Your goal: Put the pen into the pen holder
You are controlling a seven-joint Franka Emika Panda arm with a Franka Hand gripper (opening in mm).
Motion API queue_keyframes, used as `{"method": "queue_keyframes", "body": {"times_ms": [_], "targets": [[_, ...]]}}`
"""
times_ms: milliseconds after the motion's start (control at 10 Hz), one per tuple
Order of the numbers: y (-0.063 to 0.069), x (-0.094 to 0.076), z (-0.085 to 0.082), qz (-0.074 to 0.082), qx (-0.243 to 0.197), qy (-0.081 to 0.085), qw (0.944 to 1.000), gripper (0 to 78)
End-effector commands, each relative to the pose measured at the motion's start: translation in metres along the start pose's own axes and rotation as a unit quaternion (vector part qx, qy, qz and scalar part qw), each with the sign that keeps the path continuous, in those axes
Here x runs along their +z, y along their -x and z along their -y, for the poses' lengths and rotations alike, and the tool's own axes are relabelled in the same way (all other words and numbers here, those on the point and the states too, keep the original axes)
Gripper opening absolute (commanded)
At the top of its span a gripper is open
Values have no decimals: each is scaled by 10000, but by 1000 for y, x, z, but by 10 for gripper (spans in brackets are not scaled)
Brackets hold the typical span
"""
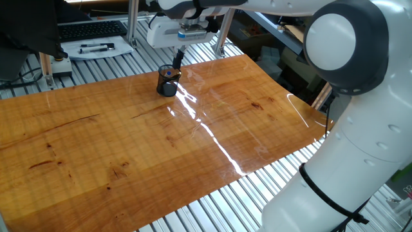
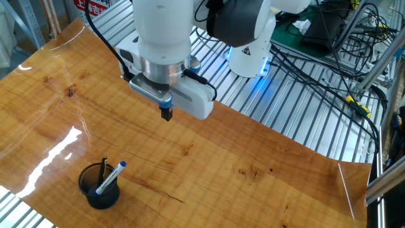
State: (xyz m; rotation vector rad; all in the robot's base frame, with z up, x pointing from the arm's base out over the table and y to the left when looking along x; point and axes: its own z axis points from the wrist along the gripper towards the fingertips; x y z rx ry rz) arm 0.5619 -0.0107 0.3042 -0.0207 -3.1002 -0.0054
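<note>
One gripper [image 2: 166,114] is all we have to account for, and it hangs in the air over the bare board with nothing between its fingers; they look drawn close together, only a dark stub showing below the white hand, though we cannot be sure from either view that they quite meet. It is well apart from the holder [image 2: 99,188] and above it. The pen [image 2: 110,178] already stands in the holder, which sits near the board's edge in the other fixed view and near the far edge, below the hand, in the one fixed view, where the holder [image 1: 167,82] shows as a dark cup. So we judge the placing step done and the arm in its pull-away; the next move calls only for clearing the cup without brushing the pen's upper end, then parking. The pen's long axis runs at a slant: its lower end rests inside the cup toward the bottom, and its blue upper end leans out over the rim, up and to the right in the other fixed view. Beside it a thin dark stick [image 2: 104,165] also rises from the cup. The board [image 2: 266,183] around the holder carries nothing else we can see.
</note>
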Motion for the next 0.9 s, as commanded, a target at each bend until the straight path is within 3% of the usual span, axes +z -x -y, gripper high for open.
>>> {"method": "queue_keyframes", "body": {"times_ms": [100,900], "targets": [[2,-3,1,42,29,-26,10000,11],[2,-3,1,38,-3,-85,10000,11]]}}
